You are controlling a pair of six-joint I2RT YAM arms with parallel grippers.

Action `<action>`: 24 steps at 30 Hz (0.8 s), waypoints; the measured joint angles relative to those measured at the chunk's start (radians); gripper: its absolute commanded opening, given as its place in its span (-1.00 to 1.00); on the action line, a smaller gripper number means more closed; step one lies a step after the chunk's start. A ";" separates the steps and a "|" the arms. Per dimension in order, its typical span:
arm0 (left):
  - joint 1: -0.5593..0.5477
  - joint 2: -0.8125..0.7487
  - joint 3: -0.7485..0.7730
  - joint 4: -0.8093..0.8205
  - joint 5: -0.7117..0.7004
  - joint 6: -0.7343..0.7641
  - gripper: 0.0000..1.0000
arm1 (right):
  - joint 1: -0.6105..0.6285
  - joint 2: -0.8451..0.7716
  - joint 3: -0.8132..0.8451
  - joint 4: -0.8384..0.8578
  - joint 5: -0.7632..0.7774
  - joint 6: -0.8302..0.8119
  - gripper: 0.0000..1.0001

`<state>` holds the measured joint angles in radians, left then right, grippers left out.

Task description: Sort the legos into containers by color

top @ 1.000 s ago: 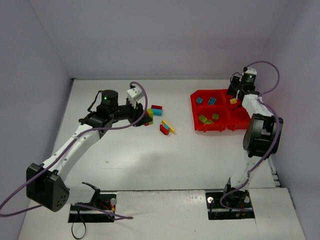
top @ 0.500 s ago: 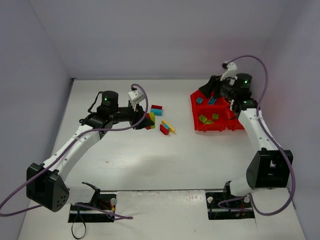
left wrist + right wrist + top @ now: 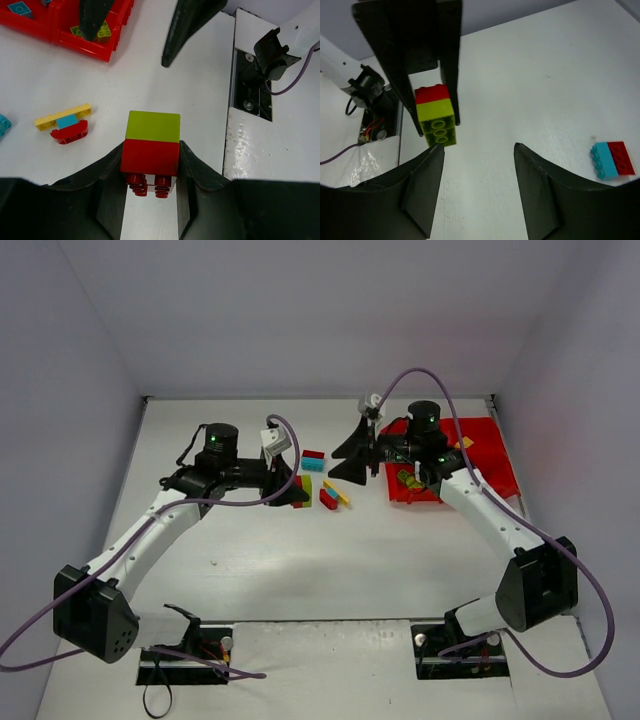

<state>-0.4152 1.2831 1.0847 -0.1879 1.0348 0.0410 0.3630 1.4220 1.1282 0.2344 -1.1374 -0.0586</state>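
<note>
The right arm is no longer over the red tray (image 3: 492,455). It is now swung across to the middle of the table, and the right gripper (image 3: 352,457) stands just in front of the left gripper (image 3: 292,487). The left arm is almost in the same place as one second ago.

The left gripper is clenched on a two-colour stack (image 3: 151,145), a red brick with a lime green brick pressed on it, and holds it above the table. Its jaws reach along the sides of both the red half and the lime half. I think the two colours belong in different containers, so the stack must first be pulled apart. The right gripper has its jaws apart and holds nothing, probably ready to take the lime half.

The long axis of the stack runs across the line from the left gripper to the right one. The hollow underside of the lime brick faces the right gripper, and the red studs point back to the left wrist.

A cyan and red pair (image 3: 612,159) lies loose on the table.
</note>
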 measured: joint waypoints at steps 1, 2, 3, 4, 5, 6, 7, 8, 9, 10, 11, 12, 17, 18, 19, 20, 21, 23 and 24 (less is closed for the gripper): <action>0.000 0.003 0.001 -0.007 0.007 0.007 -0.81 | 0.016 0.001 0.000 0.000 -0.015 -0.010 0.06; -0.002 0.006 0.002 -0.012 0.012 0.013 -0.81 | 0.034 0.004 0.001 0.000 -0.031 -0.021 0.06; -0.002 0.008 0.003 -0.016 0.015 0.018 -0.81 | 0.046 0.008 0.003 0.000 -0.042 -0.027 0.03; -0.003 0.011 0.003 -0.021 0.017 0.024 -0.81 | 0.061 0.014 0.005 0.000 -0.051 -0.035 0.01; -0.003 0.013 0.003 -0.025 0.019 0.028 -0.81 | 0.075 0.023 0.008 0.000 -0.058 -0.043 0.00; -0.003 0.014 0.003 -0.029 0.019 0.032 -0.81 | 0.086 0.030 0.010 -0.001 -0.063 -0.049 -0.02; -0.003 0.014 0.003 -0.033 0.020 0.034 -0.81 | 0.098 0.039 0.011 -0.001 -0.067 -0.054 -0.02; -0.004 0.014 0.003 -0.036 0.020 0.036 -0.81 | 0.108 0.048 0.014 -0.002 -0.072 -0.058 -0.02; -0.004 0.014 0.003 -0.038 0.020 0.038 -0.81 | 0.117 0.057 0.018 -0.005 -0.075 -0.062 -0.03; -0.004 0.014 0.003 -0.040 0.020 0.039 -0.81 | 0.123 0.065 0.021 -0.005 -0.076 -0.064 -0.03; -0.004 0.014 0.003 -0.042 0.020 0.040 -0.81 | 0.130 0.072 0.023 -0.007 -0.077 -0.067 -0.04; -0.004 0.014 0.003 -0.044 0.020 0.042 -0.81 | 0.137 0.079 0.026 -0.008 -0.079 -0.069 -0.05; -0.005 0.014 0.003 -0.047 0.019 0.053 -0.81 | 0.157 0.098 0.038 -0.009 -0.083 -0.076 -0.15; -0.005 0.014 0.003 -0.048 0.019 0.055 -0.81 | 0.159 0.099 0.039 -0.009 -0.084 -0.076 -0.17; -0.005 0.014 0.003 -0.048 0.019 0.056 -0.81 | 0.162 0.099 0.040 -0.010 -0.085 -0.077 -0.20; -0.005 0.014 0.003 -0.048 0.019 0.058 -0.81 | 0.163 0.100 0.043 -0.010 -0.087 -0.078 -0.23; -0.005 0.014 0.003 -0.049 0.019 0.059 -0.81 | 0.163 0.101 0.045 -0.010 -0.092 -0.078 -0.24; -0.006 0.014 0.003 -0.049 0.019 0.063 -0.81 | 0.163 0.107 0.054 -0.010 -0.107 -0.077 -0.29; -0.007 0.014 0.003 -0.049 0.018 0.065 -0.81 | 0.163 0.111 0.056 -0.010 -0.114 -0.077 -0.29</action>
<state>-0.4225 1.2972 1.0882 -0.2367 1.0527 0.1062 0.5262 1.5326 1.1843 0.2245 -1.2510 -0.1360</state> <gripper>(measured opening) 0.313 0.365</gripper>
